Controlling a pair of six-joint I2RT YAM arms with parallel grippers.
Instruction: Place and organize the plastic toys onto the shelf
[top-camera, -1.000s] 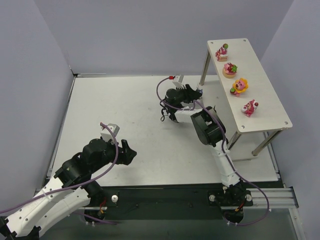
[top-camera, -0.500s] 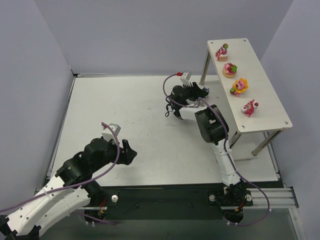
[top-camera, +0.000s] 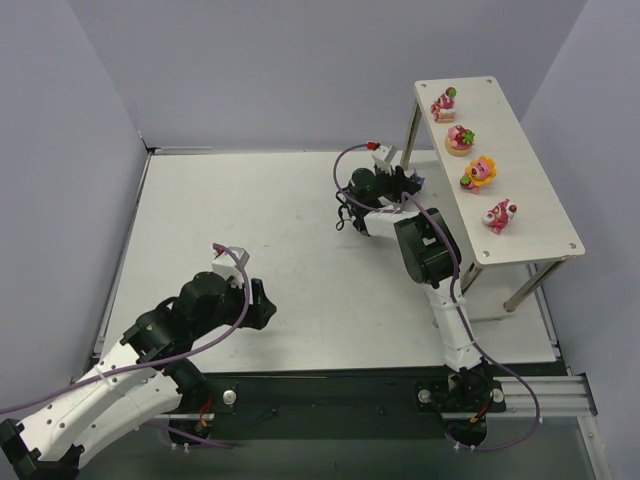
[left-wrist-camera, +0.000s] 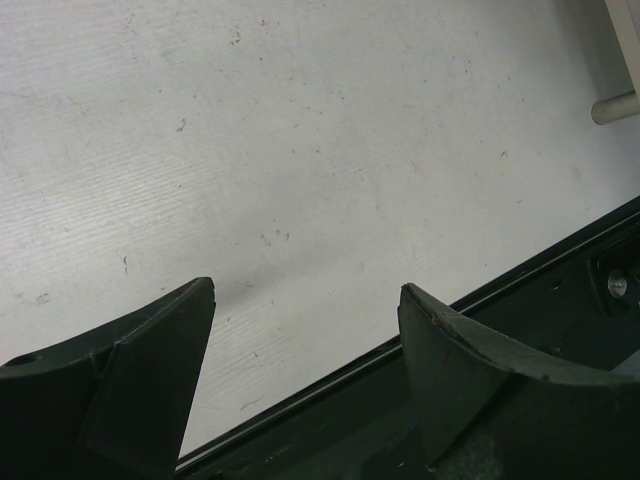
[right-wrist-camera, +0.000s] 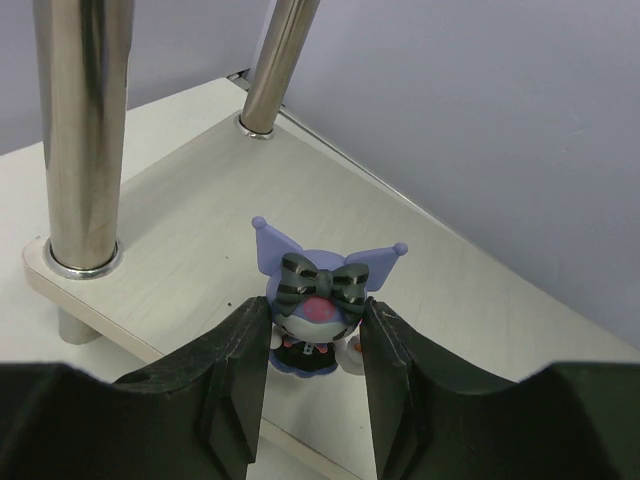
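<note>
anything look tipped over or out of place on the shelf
Nothing stands out. The four bright toys sit in an even row along the shelf's top board, none fallen. The purple figurine is upright between the fingers of the right pincer, at the edge of the lower board.

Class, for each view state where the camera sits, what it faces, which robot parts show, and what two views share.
Top external: above and behind, looking down on table, shelf, left arm, right arm.
Left wrist: faces table's near edge; open fingers show.
Right wrist: faces shelf's lower board; fingers grip purple figurine.
Shared: shelf legs, top and right wrist.
</note>
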